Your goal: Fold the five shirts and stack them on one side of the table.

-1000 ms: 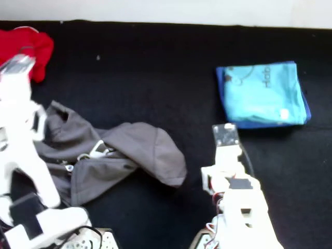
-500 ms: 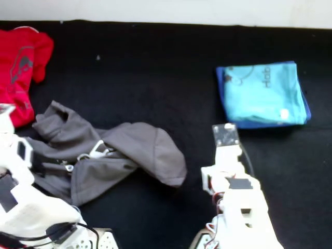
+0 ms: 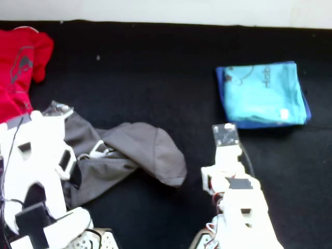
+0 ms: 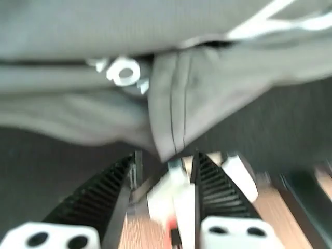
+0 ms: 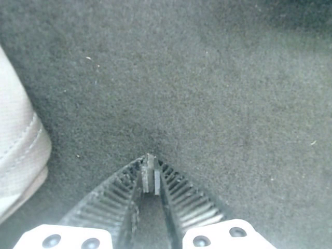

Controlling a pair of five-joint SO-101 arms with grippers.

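**High view.** Black table [image 3: 155, 62] with both arms at its near edge. A crumpled grey shirt [image 3: 135, 150] lies at 8 o'clock. An unfolded red shirt [image 3: 18, 62] lies at 10 o'clock, at the table's edge. At 2 o'clock a folded turquoise shirt [image 3: 262, 91] rests squarely on a folded blue shirt [image 3: 220, 88], whose border shows along the stack's sides. The left arm [image 3: 36, 161] stands at 8 o'clock, over the end of the grey shirt nearest the red shirt. The right arm [image 3: 238, 202] stands at 5 o'clock, its tip pointing toward the folded pair and well apart from it.

**Left wrist view.** Left gripper [image 4: 165, 168]: fingers spread apart, low over the grey shirt. A folded hem of the cloth reaches just to the gap between the tips and does not appear pinched.

**Right wrist view.** Right gripper [image 5: 150, 174]: fingertips pressed together with nothing between them, over bare table. An edge of the grey shirt lies near one side.
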